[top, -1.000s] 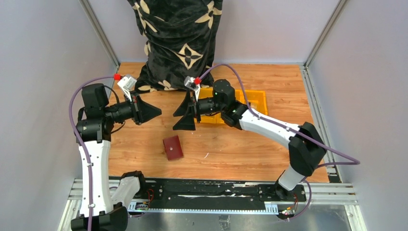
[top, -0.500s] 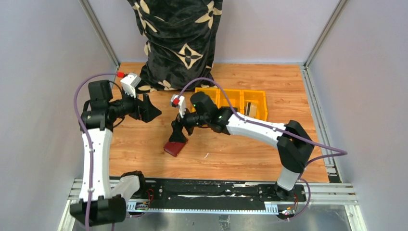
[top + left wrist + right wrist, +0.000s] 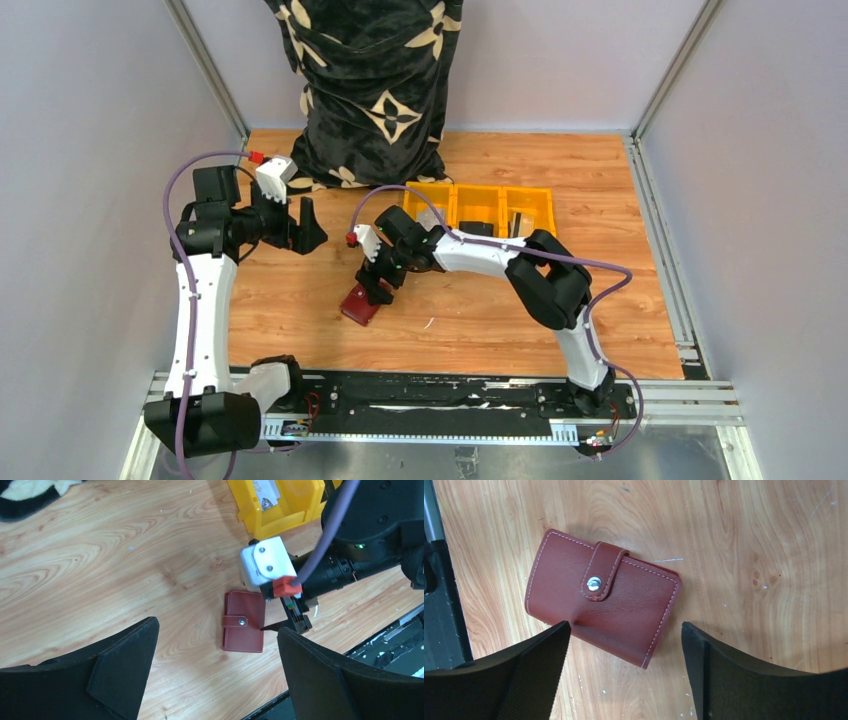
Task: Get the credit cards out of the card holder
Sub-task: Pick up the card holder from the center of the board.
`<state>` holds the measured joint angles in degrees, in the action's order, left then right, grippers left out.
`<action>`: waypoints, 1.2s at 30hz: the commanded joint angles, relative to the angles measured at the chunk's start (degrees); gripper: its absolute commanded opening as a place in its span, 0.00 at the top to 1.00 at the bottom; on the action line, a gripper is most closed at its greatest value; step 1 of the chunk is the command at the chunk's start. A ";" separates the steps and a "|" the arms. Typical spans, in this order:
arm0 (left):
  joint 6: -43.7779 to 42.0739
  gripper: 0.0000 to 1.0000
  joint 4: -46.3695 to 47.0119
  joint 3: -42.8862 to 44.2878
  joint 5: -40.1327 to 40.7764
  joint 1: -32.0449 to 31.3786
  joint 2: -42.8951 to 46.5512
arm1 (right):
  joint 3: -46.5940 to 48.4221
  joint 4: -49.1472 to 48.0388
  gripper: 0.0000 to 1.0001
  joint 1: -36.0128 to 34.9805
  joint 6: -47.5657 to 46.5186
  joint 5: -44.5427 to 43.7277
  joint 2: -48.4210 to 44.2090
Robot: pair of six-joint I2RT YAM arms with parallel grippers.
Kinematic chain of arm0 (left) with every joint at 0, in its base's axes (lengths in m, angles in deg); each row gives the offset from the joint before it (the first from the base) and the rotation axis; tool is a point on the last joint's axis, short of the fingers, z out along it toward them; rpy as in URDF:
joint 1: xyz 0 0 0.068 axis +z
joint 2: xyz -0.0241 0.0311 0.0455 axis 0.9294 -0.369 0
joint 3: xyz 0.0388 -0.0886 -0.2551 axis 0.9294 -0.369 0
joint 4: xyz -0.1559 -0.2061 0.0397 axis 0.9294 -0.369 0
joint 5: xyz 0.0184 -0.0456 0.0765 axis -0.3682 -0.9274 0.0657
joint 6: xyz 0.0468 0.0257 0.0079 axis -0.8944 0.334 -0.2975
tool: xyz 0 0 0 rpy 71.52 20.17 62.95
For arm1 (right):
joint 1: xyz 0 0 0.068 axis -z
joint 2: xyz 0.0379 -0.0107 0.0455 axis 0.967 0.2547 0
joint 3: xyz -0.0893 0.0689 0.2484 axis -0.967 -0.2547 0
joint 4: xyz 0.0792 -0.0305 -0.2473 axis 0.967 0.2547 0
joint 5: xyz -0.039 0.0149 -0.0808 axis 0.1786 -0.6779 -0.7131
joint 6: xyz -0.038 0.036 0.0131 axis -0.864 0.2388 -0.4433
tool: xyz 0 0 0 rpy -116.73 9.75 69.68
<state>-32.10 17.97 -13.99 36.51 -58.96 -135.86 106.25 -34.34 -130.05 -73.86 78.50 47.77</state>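
The card holder (image 3: 357, 303) is a dark red wallet lying flat on the wooden table, folded shut with its strap snapped. My right gripper (image 3: 378, 290) hangs low over it, open. In the right wrist view the card holder (image 3: 601, 597) lies partly between the fingers, and the left fingertip (image 3: 555, 637) touches its near edge. My left gripper (image 3: 300, 225) is open and raised at the left, apart from the holder. Its wrist view looks down on the card holder (image 3: 244, 628) between the fingers of the left gripper (image 3: 216, 630). The credit cards are hidden.
A yellow three-compartment bin (image 3: 478, 189) stands behind the right arm with pale flat pieces inside; the yellow bin (image 3: 280, 515) also shows in the left wrist view. A black patterned cloth bag (image 3: 370, 90) stands at the back. The arms' metal rail (image 3: 450, 400) runs along the near edge.
My left gripper has gone from shut to open and turned a little. The right arm has come down onto the card holder, which has turned slightly.
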 commanded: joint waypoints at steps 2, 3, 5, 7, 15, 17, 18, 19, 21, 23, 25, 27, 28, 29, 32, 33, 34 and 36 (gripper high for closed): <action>-1.43 0.00 -0.54 -0.01 1.00 0.10 0.20 | -1.97 -1.62 0.19 2.05 5.64 4.77 1.45; -1.51 0.00 -0.53 -0.02 0.92 0.10 0.31 | -2.33 -2.45 0.21 2.52 6.74 5.91 1.57; -1.65 0.00 -0.58 0.10 0.65 0.13 0.26 | -3.78 -4.45 0.27 3.29 8.73 7.65 1.57; -1.59 0.00 -0.53 0.13 0.55 0.14 0.24 | -4.68 -5.57 0.32 3.61 9.86 7.89 1.34; -1.90 0.00 -0.53 -0.64 1.41 0.10 1.51 | -7.23 -11.76 0.64 3.56 17.55 9.31 1.61; -2.21 0.00 -0.54 -1.06 1.83 0.10 1.80 | -8.09 -13.52 0.77 3.57 18.90 9.64 1.42; -2.32 0.00 -0.53 -1.33 2.05 0.10 2.02 | -8.51 -14.18 0.86 3.57 19.51 9.77 1.15; -2.43 0.00 -0.56 -1.84 2.16 0.12 2.24 | -8.83 -14.71 0.96 3.54 19.94 9.78 0.60; -2.68 0.00 -0.53 -2.49 2.25 0.10 2.46 | -9.53 -15.73 1.00 3.57 20.71 9.95 -0.51; -2.87 0.00 -0.53 -3.67 2.05 0.10 2.46 | -10.24 -16.79 1.00 3.57 21.33 10.31 -2.38; -2.90 0.00 -0.46 -4.77 1.34 0.12 2.18 | -10.89 -17.80 1.00 3.56 21.72 10.17 -4.59; -3.09 0.00 -0.49 -5.96 -0.07 0.10 1.69 | -11.97 -19.53 1.00 3.56 22.06 9.71 -7.09; -3.23 0.00 -0.46 -6.63 -1.16 0.10 1.38 | -12.59 -20.15 1.00 3.56 22.09 9.34 -8.40; -3.36 0.00 -0.50 -7.20 -2.26 0.10 0.97 | -13.23 -21.03 1.00 3.54 22.00 8.86 -9.96; -3.56 0.00 -0.41 -8.78 -6.79 0.10 -0.56 | -15.31 -23.85 1.00 3.57 21.42 7.59 -14.21; -3.76 0.00 -0.41 -8.90 -7.78 -0.01 -1.17 | -15.68 -24.05 1.00 3.52 21.18 7.21 -15.33; -3.39 0.00 -0.41 -8.58 -8.11 -0.04 -1.75 | -15.77 -23.73 1.00 3.56 20.64 6.48 -16.76; -2.35 0.00 -0.13 -8.21 -10.22 -0.01 -2.74 | -15.77 -22.89 1.00 3.52 19.74 5.55 -18.58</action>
<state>-34.79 17.66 -22.30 32.31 -58.98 -136.90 90.95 -53.83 -126.70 -52.73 86.02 33.81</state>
